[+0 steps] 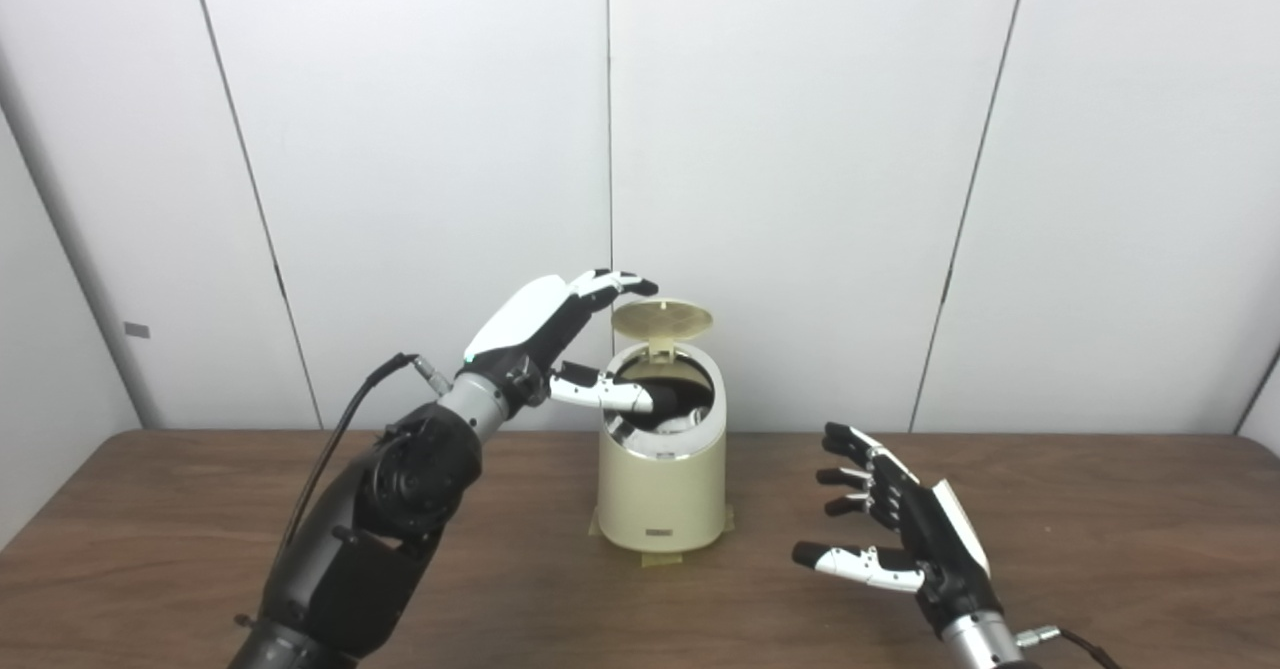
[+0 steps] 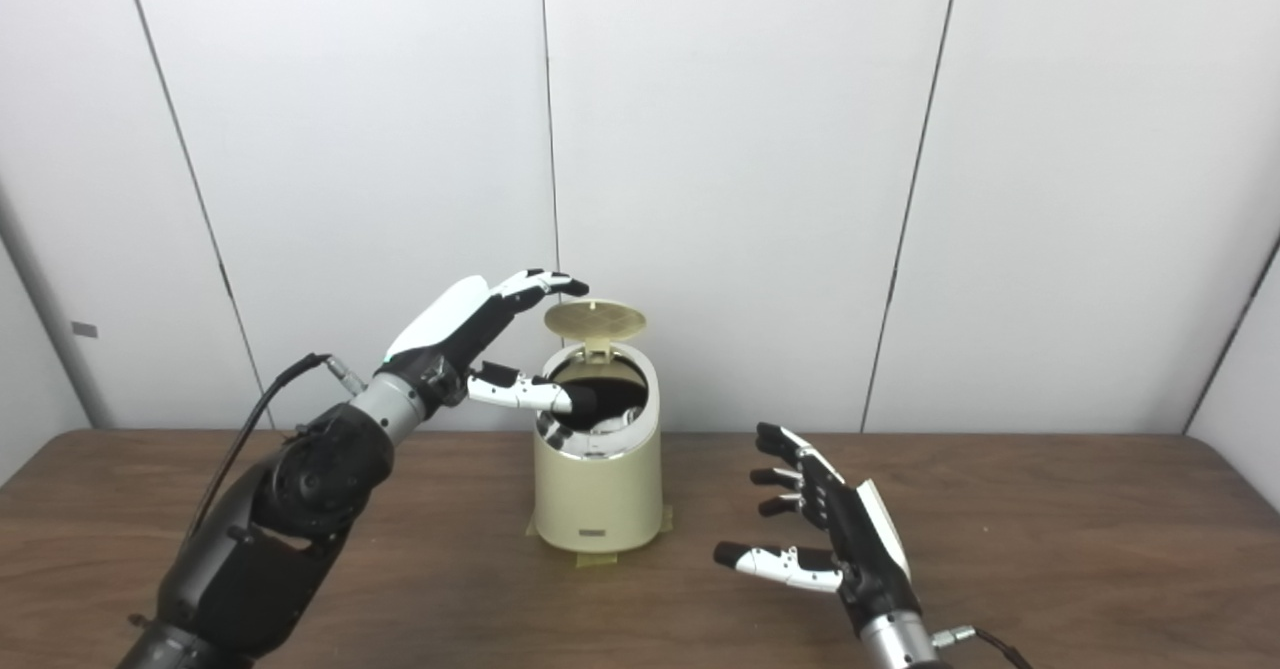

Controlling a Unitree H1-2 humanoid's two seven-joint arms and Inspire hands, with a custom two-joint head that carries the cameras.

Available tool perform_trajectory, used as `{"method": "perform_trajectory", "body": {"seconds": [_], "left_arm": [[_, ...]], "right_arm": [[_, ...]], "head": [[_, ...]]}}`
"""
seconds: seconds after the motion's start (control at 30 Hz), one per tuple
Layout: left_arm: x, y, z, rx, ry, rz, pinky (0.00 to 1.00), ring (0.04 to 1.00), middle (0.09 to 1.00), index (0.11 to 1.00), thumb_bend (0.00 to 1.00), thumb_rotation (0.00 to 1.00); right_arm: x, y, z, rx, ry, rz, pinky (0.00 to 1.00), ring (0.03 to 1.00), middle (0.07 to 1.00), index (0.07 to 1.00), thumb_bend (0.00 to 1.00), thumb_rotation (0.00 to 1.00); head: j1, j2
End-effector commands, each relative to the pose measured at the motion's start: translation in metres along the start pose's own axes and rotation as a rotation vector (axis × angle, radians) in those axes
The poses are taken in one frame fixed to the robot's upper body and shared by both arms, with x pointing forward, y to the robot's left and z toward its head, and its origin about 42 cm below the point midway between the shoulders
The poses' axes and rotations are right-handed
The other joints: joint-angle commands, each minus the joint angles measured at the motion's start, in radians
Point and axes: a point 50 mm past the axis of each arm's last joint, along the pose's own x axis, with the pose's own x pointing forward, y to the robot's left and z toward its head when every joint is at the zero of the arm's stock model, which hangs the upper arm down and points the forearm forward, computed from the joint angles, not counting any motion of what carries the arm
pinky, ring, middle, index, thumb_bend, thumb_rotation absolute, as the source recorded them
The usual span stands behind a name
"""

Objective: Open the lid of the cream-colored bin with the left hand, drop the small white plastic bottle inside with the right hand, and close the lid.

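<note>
Lid [image 1: 662, 317] looks light and hinged; I'd push its top edge with my released left robot hand [image 1: 545, 334]; right robot hand [image 1: 895, 519] empty.

We see the bin [image 1: 662, 484] standing mid-table with its lid [image 1: 662, 317] tipped up at the back, so the mouth lies open from above and from the right, while our left hand [image 1: 560, 334] arches over the left rim, its thumb across the opening. Our right hand [image 1: 900, 524] hovers empty, fingers spread, to the bin's right with bare table [image 1: 1100, 549] between them. The wall panels [image 1: 800, 149] close off the space just behind the lid.
</note>
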Motion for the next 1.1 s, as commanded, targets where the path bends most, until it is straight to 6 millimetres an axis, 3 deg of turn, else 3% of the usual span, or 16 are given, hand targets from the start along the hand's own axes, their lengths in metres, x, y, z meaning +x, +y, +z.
{"method": "perform_trajectory", "body": {"seconds": [0.0,0.37,0.5,0.87,1.07], "left_arm": [[0.013,0.026,0.017,0.068,-0.059,0.037,1.0,1.0,0.952,0.901,1.0,0.51],[0.004,0.016,0.013,0.15,-0.061,-0.022,1.0,1.0,0.931,0.899,1.0,0.47],[-0.003,0.016,0.017,0.251,-0.087,-0.038,1.0,1.0,0.919,0.897,1.0,0.5],[-0.024,0.015,0.021,0.427,-0.127,-0.044,1.0,1.0,0.885,0.876,1.0,0.47],[-0.027,0.014,0.019,0.476,-0.133,-0.056,1.0,1.0,0.878,0.87,1.0,0.51]], "right_arm": [[0.012,-0.007,0.018,-0.011,-0.083,-0.021,0.61,0.751,0.85,0.848,0.85,0.27],[0.011,-0.008,0.019,-0.014,-0.076,-0.024,0.6,0.748,0.849,0.845,0.85,0.27],[0.01,-0.008,0.02,-0.016,-0.079,-0.023,0.6,0.747,0.849,0.849,0.85,0.26],[0.01,-0.006,0.019,-0.022,-0.074,-0.025,0.6,0.745,0.851,0.851,0.85,0.27],[0.009,-0.002,0.022,-0.007,-0.069,-0.021,0.6,0.749,0.856,0.852,0.85,0.26]], "head": [[-0.001,0.001],[-0.002,0.003],[-0.006,0.011],[-0.006,0.011],[-0.009,0.02]]}}
